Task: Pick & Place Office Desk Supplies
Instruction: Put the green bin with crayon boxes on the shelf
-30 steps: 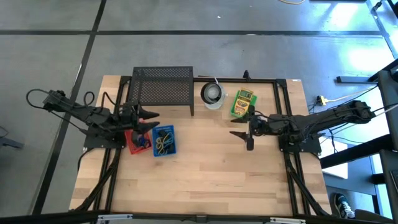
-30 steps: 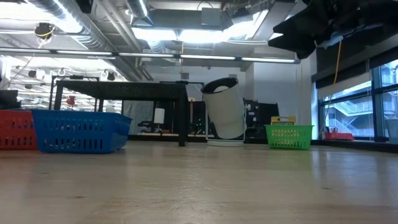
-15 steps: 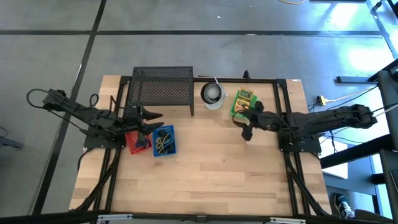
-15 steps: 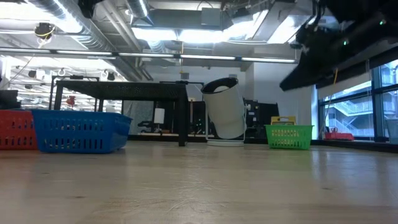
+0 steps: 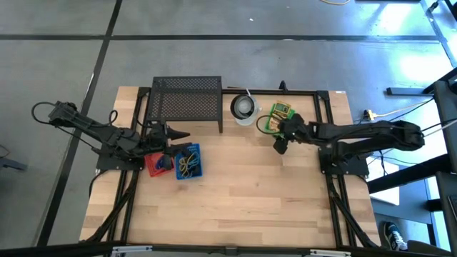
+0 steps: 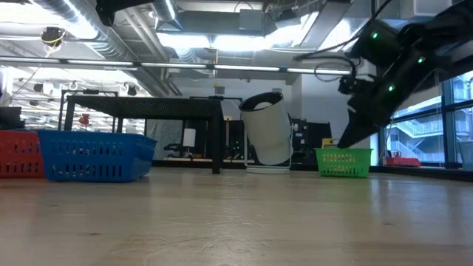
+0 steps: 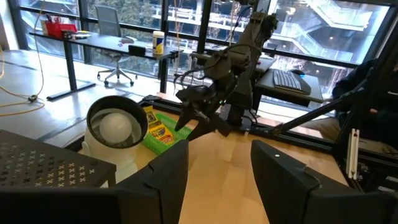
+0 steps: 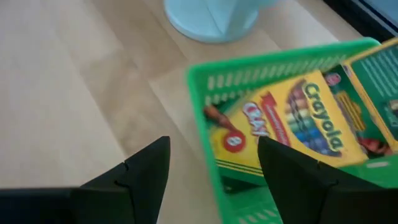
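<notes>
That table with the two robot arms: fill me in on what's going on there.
The right hand, open and empty, hangs just above the near edge of the green basket holding the crayon boxes, beside the white cup. The left hand, also open and empty, hovers above the red basket and the blue basket of rubber bands, in front of the black mesh rack. Nothing is gripped right now.

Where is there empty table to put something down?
The whole near half of the wooden table, below the blue basket and green basket, is bare. The far edge is crowded: black mesh rack, white cup, baskets, both arms.
</notes>
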Tool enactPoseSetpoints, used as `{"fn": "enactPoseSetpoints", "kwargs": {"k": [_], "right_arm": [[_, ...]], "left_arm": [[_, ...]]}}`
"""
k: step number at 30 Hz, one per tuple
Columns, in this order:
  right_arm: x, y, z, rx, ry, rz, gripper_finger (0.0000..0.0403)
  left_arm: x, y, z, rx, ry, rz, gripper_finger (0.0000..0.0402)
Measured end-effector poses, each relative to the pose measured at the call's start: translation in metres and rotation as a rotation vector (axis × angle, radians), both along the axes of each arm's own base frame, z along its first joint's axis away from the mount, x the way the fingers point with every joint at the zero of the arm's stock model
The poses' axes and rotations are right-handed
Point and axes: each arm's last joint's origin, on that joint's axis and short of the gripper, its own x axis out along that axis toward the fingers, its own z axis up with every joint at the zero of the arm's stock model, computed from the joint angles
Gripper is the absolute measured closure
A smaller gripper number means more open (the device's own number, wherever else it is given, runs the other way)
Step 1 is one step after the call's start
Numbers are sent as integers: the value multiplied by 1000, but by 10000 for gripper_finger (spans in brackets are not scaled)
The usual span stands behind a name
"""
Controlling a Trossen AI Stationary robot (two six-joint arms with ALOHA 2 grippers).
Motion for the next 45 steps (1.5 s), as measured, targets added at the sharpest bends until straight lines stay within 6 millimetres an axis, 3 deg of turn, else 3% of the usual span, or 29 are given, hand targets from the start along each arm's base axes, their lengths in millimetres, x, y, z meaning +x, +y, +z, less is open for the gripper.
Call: {"fn": "enactPoseSetpoints", "kwargs": {"k": [8,12,16,22,25,30,36,41,45], "right_arm": [[3,-7,-15,-47,136,69,158],[4,-7,-22,-53,200,145,178],[6,-6,-28,-10,216,202,238],[7,-2,-29,41,202,253,380],[9,4,-29,35,204,287,388],[14,26,-27,70,183,389,397],[29,75,-7,100,99,556,398],[47,111,6,50,64,644,400],[71,132,2,26,92,706,400]], "left_arm": [[0,0,0,0,0,1,233],[0,0,0,0,0,1,233],[0,0,0,0,0,1,233],[0,0,0,0,0,2,233],[0,0,0,0,0,2,233],[0,0,0,0,0,2,233],[0,0,0,0,0,2,233],[0,0,0,0,0,2,233],[0,0,0,0,0,1,233]]}}
